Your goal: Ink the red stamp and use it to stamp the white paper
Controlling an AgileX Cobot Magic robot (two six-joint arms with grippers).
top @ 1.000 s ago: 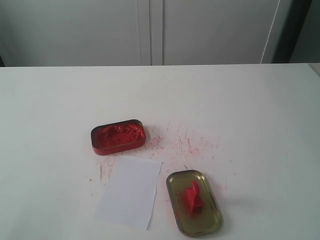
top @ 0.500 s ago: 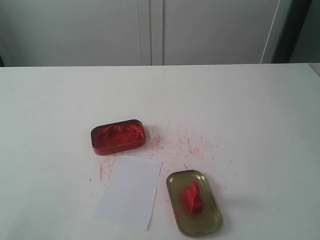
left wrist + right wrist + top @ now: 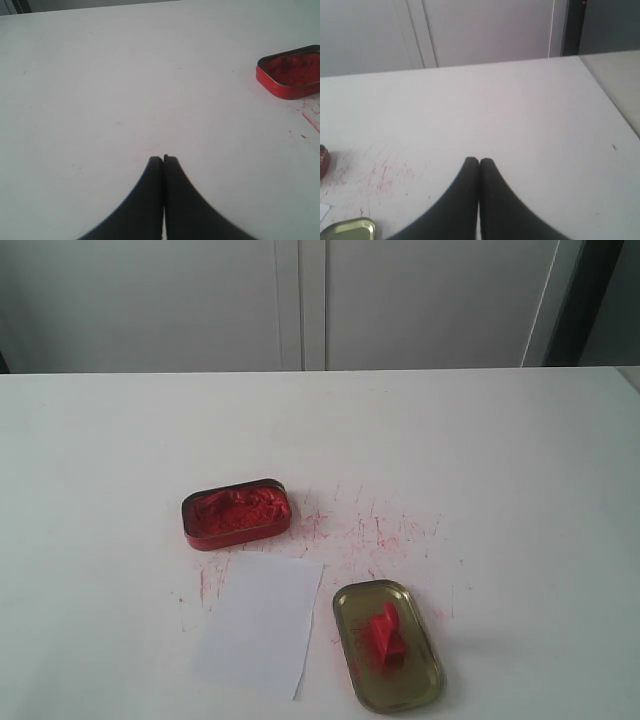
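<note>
The red stamp (image 3: 385,634) lies on its side inside the gold oval tin lid (image 3: 420,685) near the table's front. Left of the lid lies the white paper (image 3: 260,625), plain, with no imprint that I can make out. Behind the paper sits the red oval tin of ink paste (image 3: 236,512), also seen in the left wrist view (image 3: 291,73). Neither gripper shows in the exterior view. My left gripper (image 3: 163,159) is shut and holds nothing, over bare table. My right gripper (image 3: 479,161) is shut and holds nothing; the lid's corner (image 3: 352,228) is beside it.
Red ink scratches (image 3: 375,530) mark the white table (image 3: 500,460) between the tin and the lid. Grey cabinet doors (image 3: 300,300) stand behind the table's far edge. The table's right edge (image 3: 607,97) shows in the right wrist view.
</note>
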